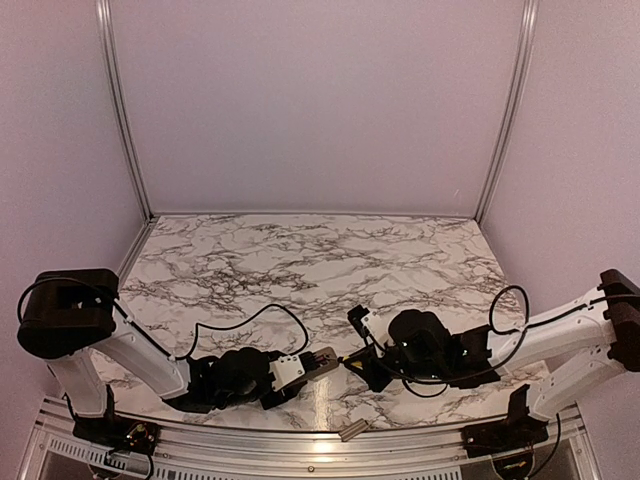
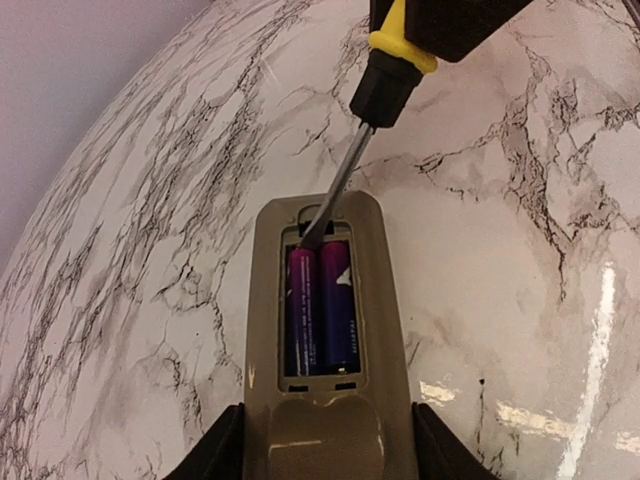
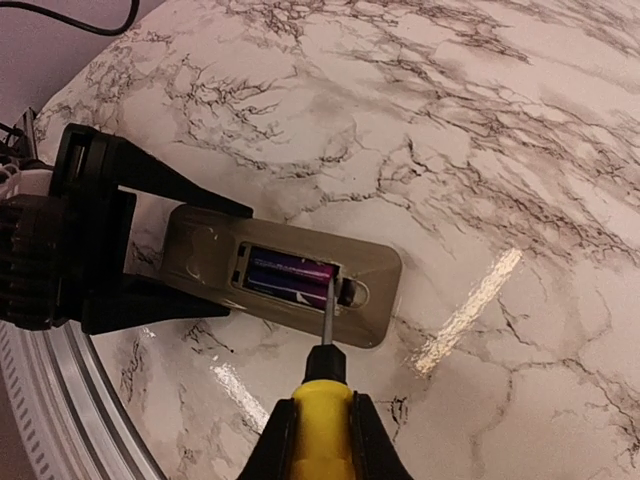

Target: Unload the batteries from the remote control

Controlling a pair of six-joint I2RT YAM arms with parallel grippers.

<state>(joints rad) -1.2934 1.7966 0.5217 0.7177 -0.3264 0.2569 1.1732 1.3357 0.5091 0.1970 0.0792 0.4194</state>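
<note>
The remote control [image 2: 325, 440] lies back-up on the marble table, its battery recess open. My left gripper [image 2: 325, 462] is shut on its near end, one finger on each long side. Two purple batteries [image 2: 320, 305] lie side by side in the recess. My right gripper [image 3: 322, 445] is shut on the yellow-handled screwdriver [image 3: 322, 405]. The screwdriver's tip rests at the far end of the recess, against the battery ends [image 3: 325, 275]. In the top view both grippers meet near the table's front edge, left [image 1: 303, 367] and right [image 1: 358, 364], with the remote [image 1: 324, 359] between them.
A small flat grey-beige cover piece [image 1: 355, 431] lies on the metal rail at the table's front edge, below the grippers. Cables loop over the table behind each arm. Pale walls enclose the table at the back and sides.
</note>
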